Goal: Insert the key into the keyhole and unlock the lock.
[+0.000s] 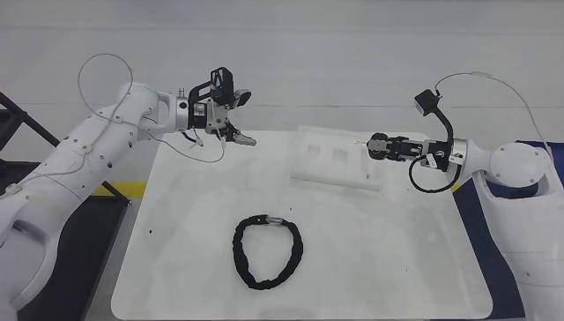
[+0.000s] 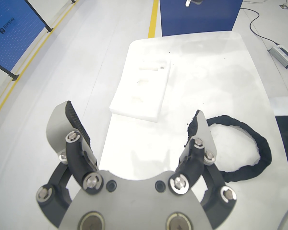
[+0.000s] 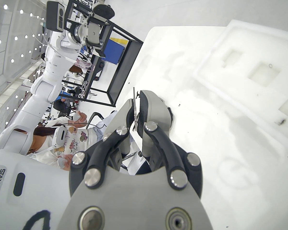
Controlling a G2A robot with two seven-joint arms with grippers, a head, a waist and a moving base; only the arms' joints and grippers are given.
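Broadly, a white table (image 1: pixel 397 259) with rounded corners was seen spread between the two arms. A white foam tray (image 1: pixel 339 158) with several shallow rectangular recesses was laid flat on its far half, a little towards the robot's right. The recesses were seen to be bare apart from a small dark speck in one of them.

Nearer the robot, and somewhat to the left of the table's middle, the lock (image 1: pixel 267 252) was laid flat on the table as a closed loop of chain sheathed in black fabric. Its silver lock body (image 1: pixel 271 221) was set at the far side of the loop, on the side turned towards the foam tray. The loop was kept well apart from the tray and was touched by neither gripper.

The left gripper (image 2: pixel 133 111) was held in the air over the far left corner of the table, well apart from the loop. Its fingers (image 2: pixel 72 118) were spread wide, and nothing was gripped between them.

The right gripper (image 1: pixel 374 144) was held above the right end of the foam tray, pointed towards the left arm. Its fingers were closed narrowly on the key (image 3: pixel 134 96), which was pinched edge-on between the pads. The thin metal blade was left protruding just past the fingertips.
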